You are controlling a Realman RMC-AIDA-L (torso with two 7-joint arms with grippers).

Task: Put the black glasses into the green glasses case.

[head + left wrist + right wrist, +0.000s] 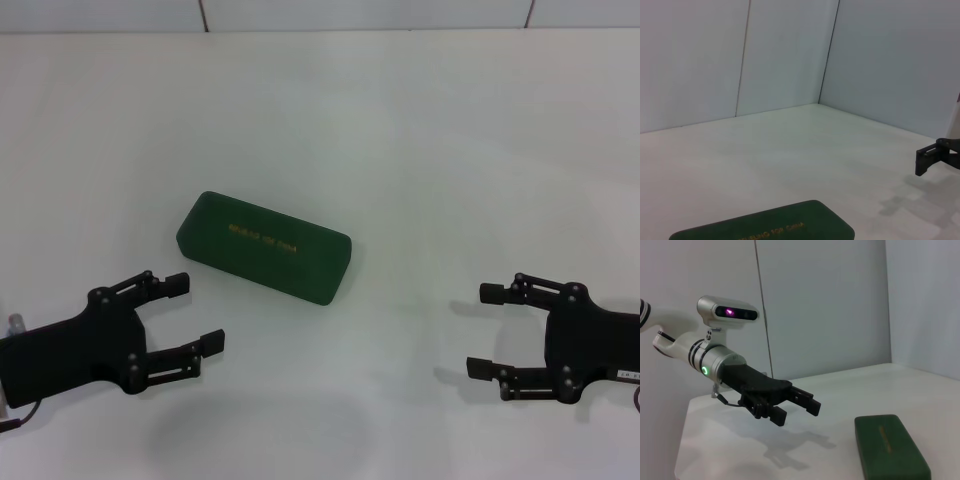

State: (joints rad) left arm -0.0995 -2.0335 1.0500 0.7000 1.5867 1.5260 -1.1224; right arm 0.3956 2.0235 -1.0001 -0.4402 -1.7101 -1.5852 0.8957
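The green glasses case (264, 247) lies closed on the white table, left of centre, gold lettering on its lid; it also shows in the left wrist view as the case (765, 226) and in the right wrist view as the case (891, 445). The black glasses are out of view. My left gripper (200, 315) hovers open at the near left, just short of the case's near-left end. My right gripper (487, 330) hangs open at the near right, well apart from the case. The right wrist view shows the left gripper (800, 407) open above the table.
The white table (430, 150) runs back to a pale panelled wall (360, 14). A tip of the right gripper (928, 159) shows at the edge of the left wrist view.
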